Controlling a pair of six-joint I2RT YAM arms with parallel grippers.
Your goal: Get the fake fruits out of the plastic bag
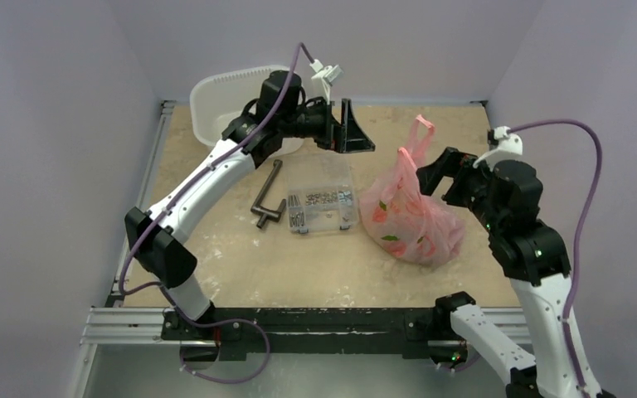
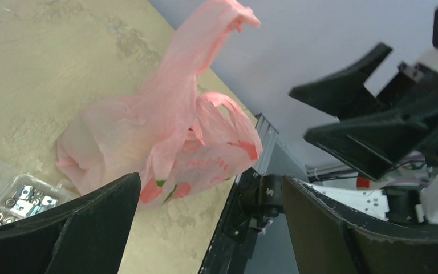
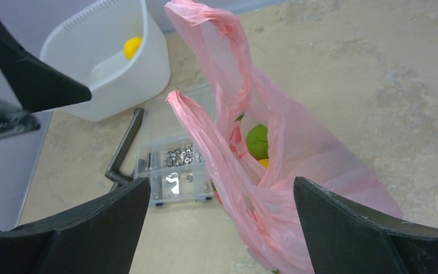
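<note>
The pink plastic bag (image 1: 410,214) sits on the table right of centre, one loop handle standing up. Its mouth gapes in the right wrist view, where the bag (image 3: 296,171) shows a green lime (image 3: 258,140) and a bit of yellow fruit (image 3: 264,163) inside. Another yellow fruit (image 3: 132,47) lies in the white tub (image 3: 114,85). My left gripper (image 1: 357,126) hangs open above the table, left of the bag (image 2: 171,131) and apart from it. My right gripper (image 1: 433,176) is open at the bag's right side, nothing between its fingers (image 3: 80,228).
A clear screw box (image 1: 323,207) stands just left of the bag, with a black L-shaped tool (image 1: 269,199) beside it. The white tub (image 1: 224,104) is at the back left under the left arm. Purple walls close in the table on three sides.
</note>
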